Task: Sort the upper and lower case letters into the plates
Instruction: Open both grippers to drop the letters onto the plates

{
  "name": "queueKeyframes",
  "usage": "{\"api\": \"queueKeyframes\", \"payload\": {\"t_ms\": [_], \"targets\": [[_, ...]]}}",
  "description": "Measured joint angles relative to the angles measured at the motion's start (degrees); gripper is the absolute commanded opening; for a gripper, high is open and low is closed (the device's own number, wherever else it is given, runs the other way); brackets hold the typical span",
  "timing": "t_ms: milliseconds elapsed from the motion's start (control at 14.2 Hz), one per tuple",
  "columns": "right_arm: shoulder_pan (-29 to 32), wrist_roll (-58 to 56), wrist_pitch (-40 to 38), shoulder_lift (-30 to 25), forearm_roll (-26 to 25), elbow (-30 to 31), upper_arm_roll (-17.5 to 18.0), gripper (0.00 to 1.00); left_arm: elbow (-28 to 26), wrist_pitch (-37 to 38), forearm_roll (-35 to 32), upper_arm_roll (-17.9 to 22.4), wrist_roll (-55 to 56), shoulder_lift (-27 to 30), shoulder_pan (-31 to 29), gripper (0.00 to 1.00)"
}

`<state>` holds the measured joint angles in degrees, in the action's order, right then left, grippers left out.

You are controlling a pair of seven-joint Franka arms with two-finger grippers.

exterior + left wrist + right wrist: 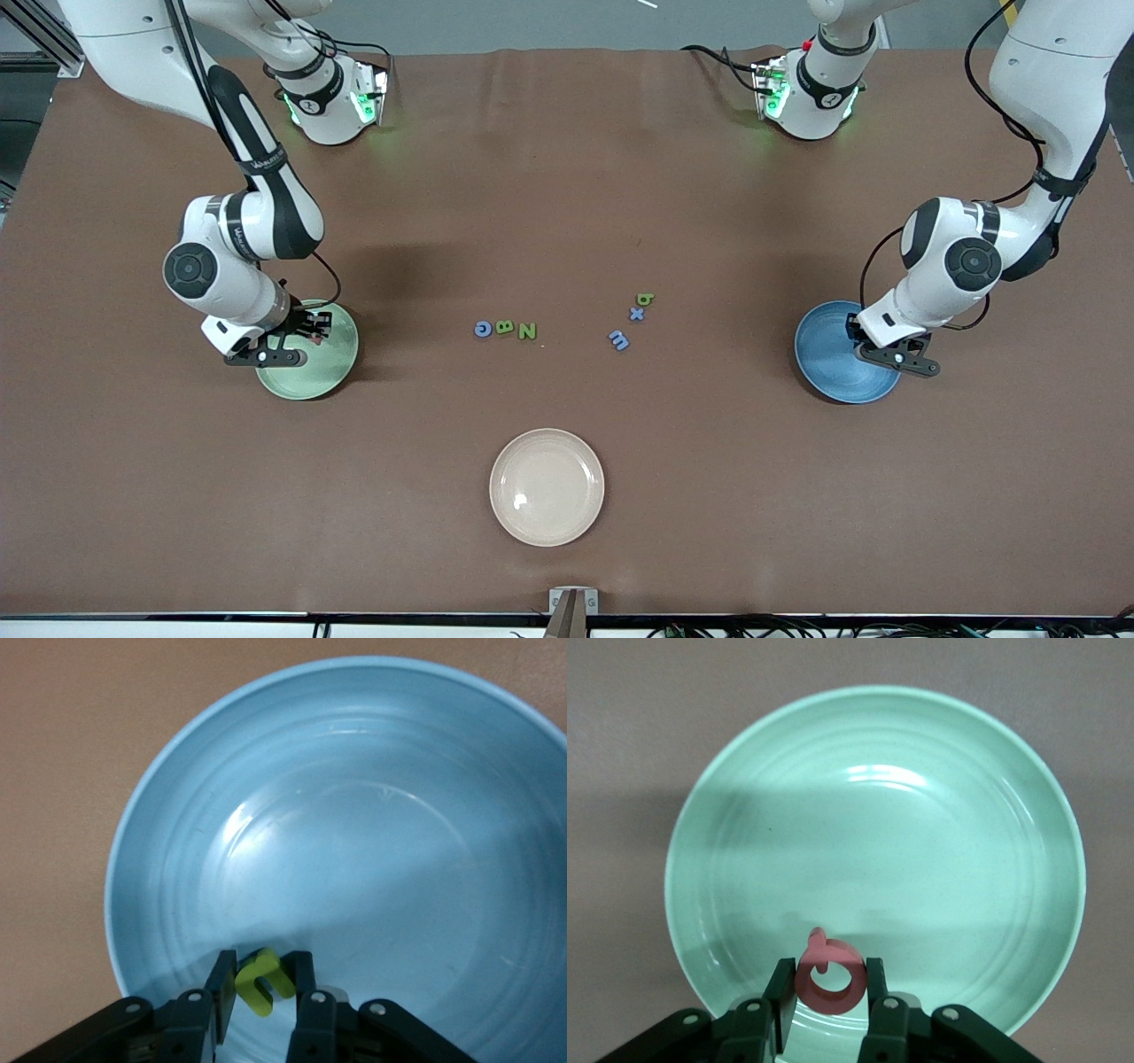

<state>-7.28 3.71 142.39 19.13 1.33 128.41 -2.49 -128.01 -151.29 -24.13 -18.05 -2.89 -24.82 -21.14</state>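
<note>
Both arms sit over their plates, each gripper pinching one letter. Left gripper (262,985) hangs over the sky blue plate (819,368) at the left arm's end of the table (567,195), fingers nearly closed on the small green n (260,980), held on edge just above the plate's inner slope. Right gripper (826,985) hangs over the mint green plate (332,368) at the right arm's end, fingers nearly closed on the pink Q (827,976), also low over the inside near the middle.

Still loose mid-table: blue G (483,329), green B (505,327) and green N (527,331) in a tight row; toward the left arm's end of them, small green b (645,300), blue x (636,314), blue m (618,339). Cream plate (547,486) sits nearest the front camera, empty, not part of the sort.

Risks, as judged from here:
- Both letters are held well inside the rim. Released here they could land on the slope, bounce or slide out onto the table.
- Letters are light and gripped on edge, so one may stick to a finger pad on opening and get carried off when the arm lifts.
- The n looks a bit skewed in the jaws; it may flip or drop unevenly.
- G, B, N nearly touch, so a later pick could nudge or grab a neighbour. Same for b and x.
- Cream plate is close to the letters; a drop there is a wrong sort.
</note>
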Motion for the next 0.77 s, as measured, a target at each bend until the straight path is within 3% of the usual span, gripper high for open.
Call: {"api": "queueKeyframes", "payload": {"t_ms": [70, 140, 211, 281, 351, 421, 492, 562, 632, 773], "targets": [[0.1, 0.0, 1.2, 0.0, 0.0, 0.8, 0.0, 0.01, 0.0, 0.0, 0.0, 0.0, 0.0, 0.0, 0.0, 0.24], [0.3, 0.0, 2.6, 0.0, 0.0, 1.7, 0.0, 0.01, 0.0, 0.0, 0.0, 0.0, 0.0, 0.0, 0.0, 0.41], [0.4, 0.0, 3.8, 0.0, 0.0, 2.5, 0.0, 0.02, 0.0, 0.0, 0.0, 0.0, 0.0, 0.0, 0.0, 0.81], [0.5, 0.0, 4.5, 0.0, 0.0, 3.0, 0.0, 0.04, 0.1, 0.0, 0.0, 0.0, 0.0, 0.0, 0.0, 0.99], [0.6, 0.0, 4.7, 0.0, 0.0, 3.2, 0.0, 0.05, 0.2, 0.0, 0.0, 0.0, 0.0, 0.0, 0.0, 1.0], [0.8, 0.0, 4.7, 0.0, 0.0, 3.3, 0.0, 0.15, 0.3, 0.0, 0.0, -0.1, 0.0, 0.1, 0.0, 1.0], [1.1, 0.0, 4.7, 0.0, 0.0, 3.3, 0.0, 0.47, 0.5, 0.0, 0.0, -0.3, 0.0, 0.4, 0.0, 1.0], [1.4, 0.0, 4.7, 0.0, 0.0, 3.3, 0.0, 0.92, 0.5, 0.4, 0.0, -1.1, 0.0, 0.9, -0.1, 1.0], [1.7, -0.1, 4.7, 0.0, 0.0, 3.3, 0.0, 1.0, 0.5, 1.5, 0.0, -2.4, 0.7, 1.7, -0.3, 1.0], [1.8, -0.3, 4.7, 0.0, 0.0, 3.3, 0.0, 1.0, 0.6, 5.4, 0.3, -6.5, 5.6, 3.7, -0.4, 1.0]]}}
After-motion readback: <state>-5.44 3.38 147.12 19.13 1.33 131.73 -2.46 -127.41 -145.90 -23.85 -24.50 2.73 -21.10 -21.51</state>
